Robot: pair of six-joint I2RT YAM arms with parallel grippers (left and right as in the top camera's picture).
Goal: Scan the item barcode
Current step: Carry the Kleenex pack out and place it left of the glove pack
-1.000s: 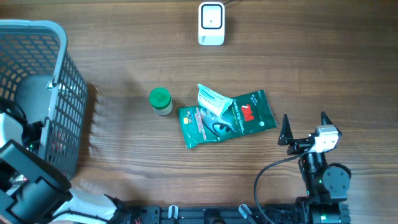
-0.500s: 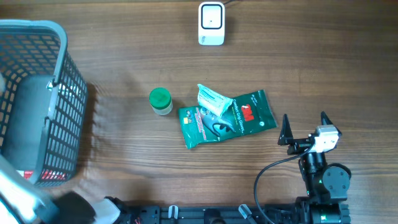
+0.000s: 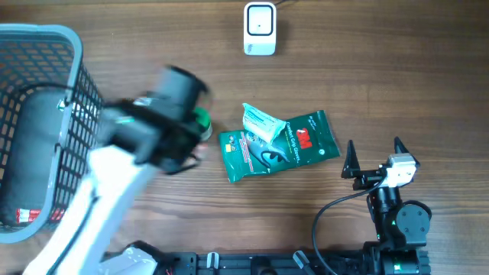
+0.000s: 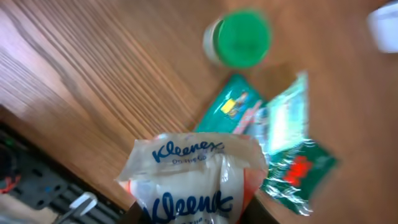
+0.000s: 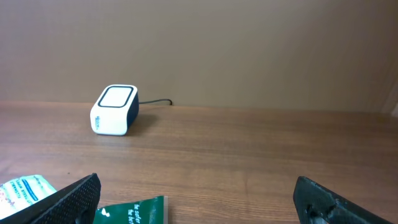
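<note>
Left end effector: pinching a Kleenex pack. Only dark slivers of the fingers show at the bottom edge of the wrist view.
Pack position: held off the table, at the near edge of the wrist view. Overhead it is hidden under the blurred left arm, which reaches out just right of the basket.
Pack orientation: printed face toward the wrist camera, logo reading upright. The crimped end points away from the wrist, toward the jar.
Pack long axis: appears to run outward along the fingers. The lower end is cut off by the frame, so I cannot tell for certain.
Right end effector: fingers spread wide, holding nothing, low at the table's right side.
Scanner: at the far edge of the table, well apart from the pack.
Other items: a green packet lies flat at centre, with a white sachet overlapping its upper left. The jar stands just left of them.
</note>
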